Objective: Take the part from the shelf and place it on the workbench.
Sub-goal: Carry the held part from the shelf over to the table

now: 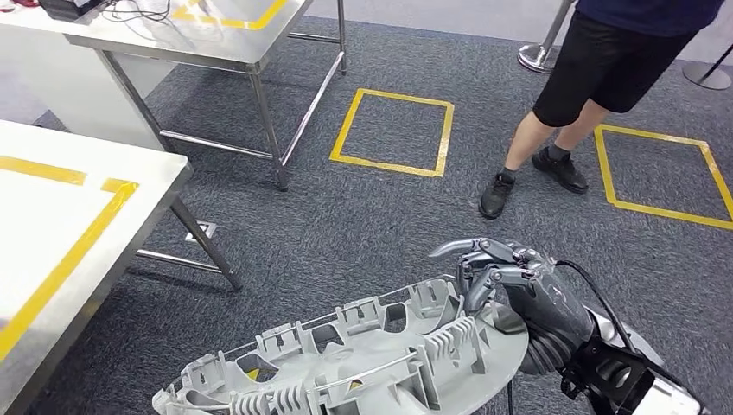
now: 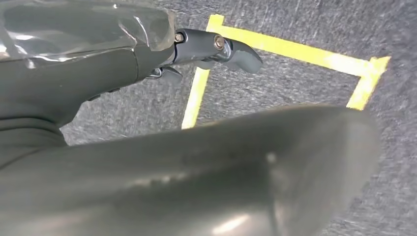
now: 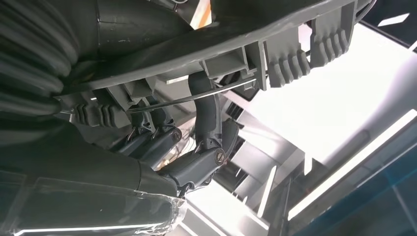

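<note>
Grey plastic part (image 1: 363, 363), long and curved with ribbed clips and slots along its inner face, hangs above the dark carpet (image 1: 363, 233) low in the head view, its ribbed side turned up. The right hand (image 1: 506, 277) grasps the part at its right end: fingers curl over the rim, and in the right wrist view the right hand's dark fingers (image 3: 206, 123) reach in among the part's ribs and a thin metal wire. In the left wrist view the left hand's own thumb, close to the camera, fills the lower frame as a blurred grey mass; one finger (image 2: 221, 49) sticks out straight beyond it. Whether this hand is grasping the part I cannot tell.

To the left of the part stands a white worktop (image 1: 69, 251) marked with yellow tape, the part's left end near its edge but apart from it. Beyond the part, further from the robot, stands a steel table (image 1: 207, 43) with thin legs. Two yellow tape squares lie on the carpet beyond the part, one (image 1: 393, 130) near the steel table, another (image 1: 666, 177) off to the right. A person (image 1: 596, 78) in dark shorts and black shoes stands between these squares, past the right hand.
</note>
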Available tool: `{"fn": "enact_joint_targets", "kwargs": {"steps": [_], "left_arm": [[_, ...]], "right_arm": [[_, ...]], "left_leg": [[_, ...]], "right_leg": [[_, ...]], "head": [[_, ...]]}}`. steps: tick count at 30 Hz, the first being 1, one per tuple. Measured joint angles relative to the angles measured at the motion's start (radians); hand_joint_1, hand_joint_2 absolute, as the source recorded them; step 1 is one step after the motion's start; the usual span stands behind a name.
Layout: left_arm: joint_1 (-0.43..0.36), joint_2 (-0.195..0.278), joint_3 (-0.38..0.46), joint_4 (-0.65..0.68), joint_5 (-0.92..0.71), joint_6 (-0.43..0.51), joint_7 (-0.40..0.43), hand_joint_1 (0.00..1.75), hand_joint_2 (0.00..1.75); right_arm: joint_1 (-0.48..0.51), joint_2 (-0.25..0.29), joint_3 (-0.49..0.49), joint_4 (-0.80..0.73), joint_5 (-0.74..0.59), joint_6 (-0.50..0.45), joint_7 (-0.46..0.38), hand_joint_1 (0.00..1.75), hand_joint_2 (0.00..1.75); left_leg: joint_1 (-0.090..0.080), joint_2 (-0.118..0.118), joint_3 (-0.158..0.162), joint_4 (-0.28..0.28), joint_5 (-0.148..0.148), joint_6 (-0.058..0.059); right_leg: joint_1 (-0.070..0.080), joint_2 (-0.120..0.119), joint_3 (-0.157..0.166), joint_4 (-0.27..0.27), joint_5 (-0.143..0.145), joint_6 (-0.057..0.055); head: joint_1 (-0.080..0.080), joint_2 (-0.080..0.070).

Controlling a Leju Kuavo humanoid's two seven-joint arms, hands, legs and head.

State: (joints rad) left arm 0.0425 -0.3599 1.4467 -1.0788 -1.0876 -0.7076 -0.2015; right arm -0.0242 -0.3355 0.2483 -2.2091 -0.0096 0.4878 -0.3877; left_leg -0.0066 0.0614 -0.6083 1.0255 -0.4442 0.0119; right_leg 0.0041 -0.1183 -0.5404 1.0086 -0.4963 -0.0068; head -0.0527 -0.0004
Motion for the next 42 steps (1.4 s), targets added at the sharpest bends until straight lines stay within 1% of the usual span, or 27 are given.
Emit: {"fn": "enact_joint_targets", "kwargs": {"steps": [2, 4, 6, 8, 9, 10, 12, 13, 15, 16, 17, 19, 21, 23, 24, 25, 26, 28, 30, 32, 33, 35, 37, 38, 39, 40, 42], "left_arm": [[0.003, 0.0, 0.0, -0.001, 0.0, 0.0, 0.0, 0.0, 0.0], [0.006, 0.0, 0.0, -0.002, 0.004, 0.0, 0.001, 0.0, 0.0], [0.006, 0.0, -0.003, -0.003, 0.011, 0.0, 0.003, 0.0, 0.0], [0.005, -0.001, -0.009, -0.003, 0.018, 0.0, 0.006, 0.0, 0.0], [0.006, -0.001, -0.012, -0.002, 0.021, 0.0, 0.008, 0.0, 0.0], [0.007, -0.001, -0.014, -0.002, 0.024, 0.0, 0.01, 0.0, 0.0], [0.009, -0.001, -0.018, -0.002, 0.026, -0.002, 0.011, 0.0, 0.0], [0.01, -0.001, -0.019, -0.003, 0.027, -0.003, 0.012, 0.0, 0.0], [0.017, 0.0, -0.023, -0.005, 0.033, -0.003, 0.016, 0.0, 0.0], [0.022, 0.0, -0.024, -0.007, 0.039, -0.003, 0.02, 0.0, 0.0], [0.028, 0.0, -0.026, -0.008, 0.046, -0.002, 0.025, 0.0, 0.0], [0.035, 0.0, -0.031, -0.01, 0.061, 0.0, 0.035, 0.0, 0.0], [0.035, 0.0, -0.038, -0.012, 0.074, 0.002, 0.042, 0.0, 0.0], [0.033, 0.0, -0.044, -0.013, 0.082, 0.004, 0.046, 0.0, 0.0], [0.033, 0.0, -0.045, -0.013, 0.085, 0.004, 0.048, 0.0, 0.0], [0.034, 0.0, -0.046, -0.013, 0.087, 0.006, 0.05, 0.0, 0.0], [0.036, 0.0, -0.047, -0.013, 0.091, 0.007, 0.053, 0.0, 0.0], [0.038, 0.001, -0.049, -0.015, 0.102, 0.013, 0.059, 0.0, 0.0], [0.038, 0.002, -0.055, -0.016, 0.116, 0.02, 0.064, 0.0, 0.0], [0.042, 0.002, -0.065, -0.016, 0.133, 0.027, 0.073, 0.0, 0.0], [0.045, 0.001, -0.07, -0.016, 0.142, 0.03, 0.077, 0.0, 0.0], [0.05, 0.001, -0.082, -0.016, 0.158, 0.037, 0.085, 0.0, 0.0], [0.05, -0.001, -0.097, -0.016, 0.171, 0.041, 0.09, 0.0, 0.0], [0.051, -0.002, -0.103, -0.016, 0.176, 0.041, 0.091, 0.0, 0.0], [0.052, -0.003, -0.109, -0.015, 0.179, 0.041, 0.092, 0.0, 0.0], [0.053, -0.004, -0.113, -0.015, 0.182, 0.041, 0.094, 0.0, 0.0], [0.059, -0.004, -0.121, -0.014, 0.191, 0.041, 0.101, 0.0, 0.0]], "right_arm": [[-0.002, 0.0, 0.001, 0.001, 0.0, 0.0, 0.0, 1.75, 1.75], [-0.004, -0.001, 0.002, 0.001, 0.0, 0.0, 0.0, 1.75, 1.75], [-0.006, -0.001, 0.003, 0.003, -0.001, 0.0, 0.0, 1.75, 1.75], [-0.006, -0.001, 0.005, 0.006, -0.002, 0.001, 0.001, 1.75, 1.75], [-0.006, -0.001, 0.006, 0.008, -0.002, 0.002, 0.002, 1.75, 1.75], [-0.006, -0.001, 0.007, 0.009, -0.003, 0.002, 0.003, 1.75, 1.75], [-0.008, 0.0, 0.009, 0.011, -0.003, 0.004, 0.004, 1.75, 1.75], [-0.009, 0.0, 0.01, 0.011, -0.003, 0.005, 0.005, 1.75, 1.75], [-0.011, 0.001, 0.013, 0.014, -0.004, 0.007, 0.007, 1.75, 1.75], [-0.011, 0.002, 0.014, 0.016, -0.005, 0.008, 0.008, 1.75, 1.75], [-0.013, 0.002, 0.015, 0.018, -0.005, 0.008, 0.008, 1.75, 1.75], [-0.015, 0.002, 0.016, 0.02, -0.006, 0.008, 0.008, 1.75, 1.75], [-0.016, 0.004, 0.018, 0.021, -0.007, 0.01, 0.008, 1.75, 1.75], [-0.016, 0.007, 0.021, 0.023, -0.007, 0.011, 0.009, 1.75, 1.75], [-0.016, 0.009, 0.023, 0.025, -0.008, 0.012, 0.009, 1.75, 1.75], [-0.017, 0.01, 0.025, 0.027, -0.008, 0.013, 0.009, 1.75, 1.75], [-0.018, 0.011, 0.026, 0.028, -0.008, 0.014, 0.009, 1.75, 1.75], [-0.021, 0.012, 0.027, 0.028, -0.007, 0.019, 0.01, 1.75, 1.75], [-0.024, 0.014, 0.028, 0.03, -0.006, 0.024, 0.014, 1.75, 1.75], [-0.029, 0.017, 0.029, 0.031, -0.003, 0.027, 0.019, 1.75, 1.75], [-0.032, 0.018, 0.031, 0.031, -0.002, 0.027, 0.023, 1.75, 1.75], [-0.036, 0.017, 0.032, 0.031, -0.003, 0.027, 0.028, 1.75, 1.75], [-0.036, 0.016, 0.033, 0.032, -0.005, 0.027, 0.03, 1.75, 1.75], [-0.035, 0.016, 0.034, 0.033, -0.006, 0.027, 0.031, 1.75, 1.75], [-0.035, 0.015, 0.035, 0.034, -0.007, 0.028, 0.032, 1.75, 1.75], [-0.035, 0.015, 0.036, 0.034, -0.007, 0.028, 0.033, 1.75, 1.75], [-0.036, 0.014, 0.038, 0.035, -0.009, 0.027, 0.034, 1.75, 1.75]], "left_leg": [[0.0, -0.024, 0.004, -0.012, 0.005, 0.01], [0.007, -0.048, 0.018, -0.031, 0.015, 0.021], [0.01, -0.072, 0.025, -0.038, 0.02, 0.027], [0.01, -0.102, 0.025, -0.038, 0.019, 0.028], [0.011, -0.118, 0.026, -0.038, 0.018, 0.027], [0.012, -0.135, 0.027, -0.037, 0.017, 0.026], [0.014, -0.168, 0.029, -0.031, 0.013, 0.018], [0.013, -0.182, 0.026, -0.025, 0.009, 0.012], [0.013, -0.204, 0.018, -0.017, 0.004, 0.0], [0.014, -0.213, 0.015, -0.015, 0.004, -0.006], [0.016, -0.213, 0.012, -0.015, 0.003, -0.01], [0.015, -0.161, -0.004, 0.02, -0.018, -0.02], [0.012, -0.091, -0.058, 0.13, -0.074, -0.025], [0.014, -0.071, -0.126, 0.256, -0.121, -0.026], [0.014, -0.068, -0.141, 0.281, -0.121, -0.024], [0.014, -0.066, -0.136, 0.265, -0.103, -0.021], [0.012, -0.059, -0.109, 0.212, -0.071, -0.015], [-0.002, -0.009, -0.036, 0.074, -0.014, 0.004], [-0.015, 0.023, -0.003, 0.007, 0.001, 0.018], [-0.017, 0.002, -0.001, -0.002, 0.003, 0.025], [-0.014, -0.011, 0.004, -0.01, 0.007, 0.029], [-0.005, -0.037, 0.017, -0.027, 0.017, 0.037], [0.001, -0.067, 0.019, -0.031, 0.02, 0.04], [0.002, -0.084, 0.019, -0.031, 0.02, 0.04], [0.002, -0.101, 0.02, -0.031, 0.02, 0.039], [0.004, -0.117, 0.022, -0.03, 0.019, 0.038], [0.008, -0.15, 0.024, -0.024, 0.015, 0.03]], "right_leg": [[-0.002, -0.01, 0.005, -0.003, -0.005, 0.009], [-0.007, 0.037, -0.008, 0.032, -0.026, 0.011], [-0.012, 0.098, -0.069, 0.152, -0.077, 0.006], [-0.015, 0.112, -0.14, 0.277, -0.114, 0.009], [-0.017, 0.113, -0.153, 0.292, -0.109, 0.016], [-0.021, 0.115, -0.146, 0.263, -0.087, 0.027], [-0.034, 0.145, -0.088, 0.123, -0.02, 0.049], [-0.039, 0.163, -0.062, 0.062, 0.006, 0.05], [-0.038, 0.18, -0.039, 0.012, 0.025, 0.038], [-0.034, 0.17, -0.037, 0.012, 0.027, 0.028], [-0.033, 0.16, -0.035, 0.012, 0.027, 0.021], [-0.033, 0.139, -0.031, 0.009, 0.027, 0.008], [-0.028, 0.115, -0.026, 0.009, 0.022, -0.001], [-0.02, 0.088, -0.024, 0.009, 0.017, -0.008], [-0.017, 0.074, -0.023, 0.009, 0.015, -0.011], [-0.014, 0.061, -0.02, 0.009, 0.012, -0.013], [-0.011, 0.049, -0.016, 0.009, 0.009, -0.014], [-0.004, 0.028, -0.007, 0.008, 0.001, -0.012], [0.0, 0.007, -0.002, 0.007, -0.005, -0.006], [0.002, -0.015, 0.003, 0.004, -0.009, 0.002], [0.001, -0.008, 0.005, 0.008, -0.014, 0.005], [-0.004, 0.044, -0.019, 0.066, -0.044, 0.005], [-0.011, 0.099, -0.087, 0.2, -0.096, 0.004], [-0.014, 0.109, -0.122, 0.262, -0.114, 0.007], [-0.017, 0.112, -0.143, 0.293, -0.117, 0.013], [-0.021, 0.113, -0.145, 0.283, -0.102, 0.024], [-0.031, 0.132, -0.096, 0.155, -0.034, 0.048]], "head": [[0.0, 0.0], [0.003, 0.0], [0.009, 0.0], [0.011, 0.0], [0.011, 0.0], [0.012, 0.0], [0.013, 0.0], [0.014, 0.0], [0.015, 0.0], [0.015, 0.0], [0.015, 0.0], [0.01, 0.0], [0.004, 0.0], [0.004, 0.0], [0.003, 0.0], [0.003, 0.0], [0.003, 0.0], [0.004, 0.0], [0.004, 0.0], [0.003, 0.0], [0.005, 0.0], [0.007, 0.0], [0.011, 0.0], [0.014, 0.0], [0.014, 0.0], [0.014, 0.0], [0.014, 0.0]]}}
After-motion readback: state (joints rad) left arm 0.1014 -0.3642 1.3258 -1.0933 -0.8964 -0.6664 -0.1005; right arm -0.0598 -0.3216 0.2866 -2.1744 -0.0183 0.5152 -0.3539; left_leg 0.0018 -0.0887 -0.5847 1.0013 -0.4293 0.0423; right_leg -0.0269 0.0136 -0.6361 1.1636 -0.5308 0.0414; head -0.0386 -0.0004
